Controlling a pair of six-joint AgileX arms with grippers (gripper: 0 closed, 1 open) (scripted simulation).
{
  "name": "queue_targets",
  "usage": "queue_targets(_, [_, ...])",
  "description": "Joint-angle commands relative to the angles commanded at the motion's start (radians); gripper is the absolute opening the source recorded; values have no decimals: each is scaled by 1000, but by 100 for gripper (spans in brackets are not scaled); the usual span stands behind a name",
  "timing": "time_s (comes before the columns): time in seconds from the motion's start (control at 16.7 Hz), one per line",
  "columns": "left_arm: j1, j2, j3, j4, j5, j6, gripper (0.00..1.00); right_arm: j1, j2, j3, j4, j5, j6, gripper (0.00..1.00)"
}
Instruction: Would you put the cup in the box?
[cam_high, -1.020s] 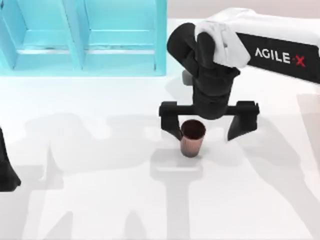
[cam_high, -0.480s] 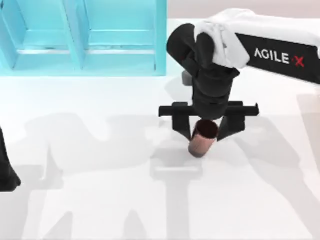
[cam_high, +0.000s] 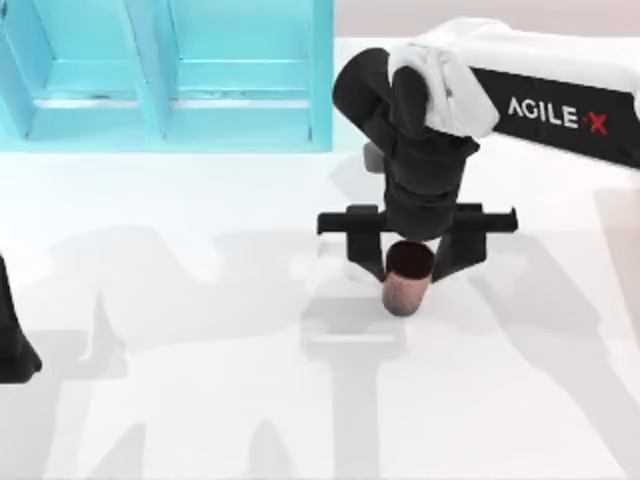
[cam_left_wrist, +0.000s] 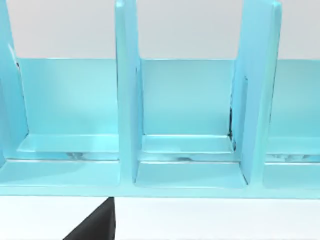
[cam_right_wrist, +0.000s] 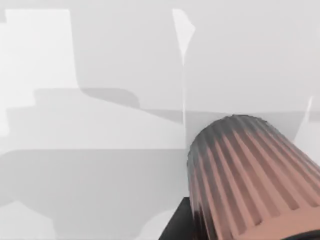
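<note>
Since a second ago the right gripper (cam_high: 412, 262) has narrowed from a wide spread onto the cup (cam_high: 408, 277), which has shifted slightly toward the table's (cam_high: 200, 400) right edge and now sits clamped between the jaws, rim up. I judge the grasp wants a firm, level squeeze and a straight lift, so the ribbed cup neither tips nor slips. Farther off, the blue box (cam_high: 165, 75) waits at the table's far left corner, while the left arm (cam_high: 12, 340) stays parked at the left edge.

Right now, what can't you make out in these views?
- Top view: contact between the right gripper and the cup; the wrist overhangs it.
- Top view: the left arm, cut off by the edge.
- Top view: the box, cropped at the top.
</note>
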Motion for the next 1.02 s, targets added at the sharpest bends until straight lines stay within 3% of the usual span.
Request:
queue_targets(0.54, [0, 0, 0, 0, 0, 0, 100, -29, 2, 5, -11, 3, -17, 0])
queue_targets(1.02, [0, 0, 0, 0, 0, 0, 100, -336, -112, 15, -35, 34, -228, 0])
